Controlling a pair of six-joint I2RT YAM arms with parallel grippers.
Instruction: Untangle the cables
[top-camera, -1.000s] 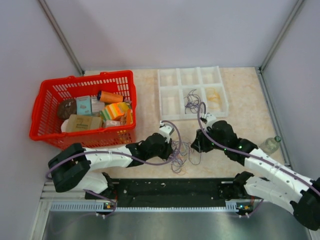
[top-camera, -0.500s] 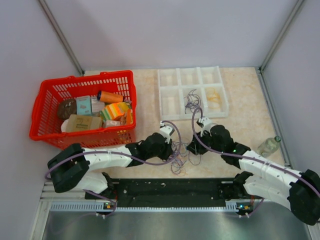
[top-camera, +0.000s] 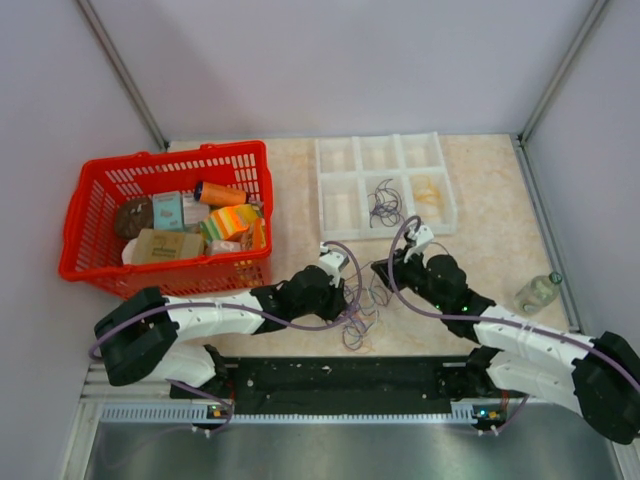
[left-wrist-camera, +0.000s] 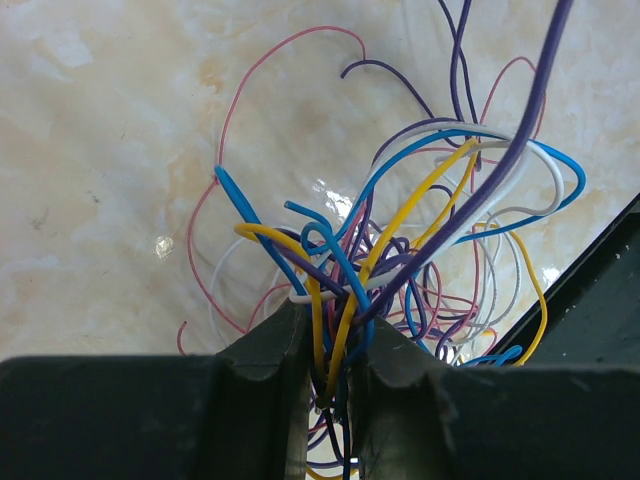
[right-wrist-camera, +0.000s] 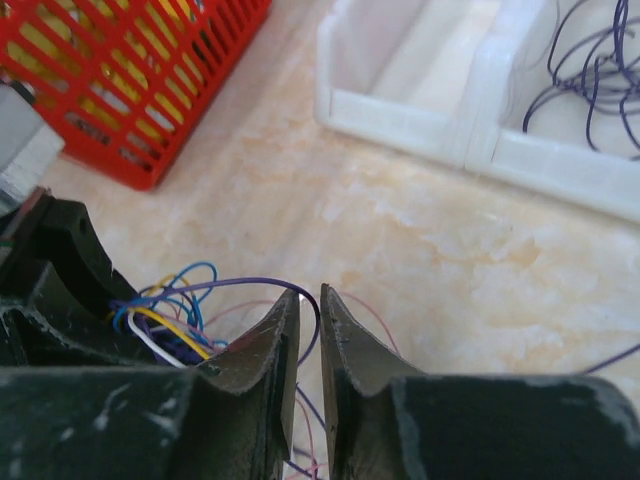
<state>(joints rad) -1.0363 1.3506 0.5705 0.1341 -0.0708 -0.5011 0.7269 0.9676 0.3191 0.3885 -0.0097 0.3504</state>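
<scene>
Two hands: left hand (left-wrist-camera: 330, 330) tight around the cables (left-wrist-camera: 340, 270), right hand (right-wrist-camera: 309, 305) narrow, perhaps on one purple strand (right-wrist-camera: 240, 282).

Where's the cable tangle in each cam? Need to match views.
Top external: cable tangle low centre, between the two wrists.
Left wrist: centre frame, pinched between the left fingers.
Right wrist: lower left, left of the right fingers.
Shared landmark: the marbled beige table.

White-shelled left arm (top-camera: 205, 318) and right arm (top-camera: 545, 345) with black joints, thin lavender hoses (top-camera: 338, 244) alongside; left end effector (left-wrist-camera: 328, 335) and right end effector (right-wrist-camera: 308, 312) of matte black plastic.
</scene>
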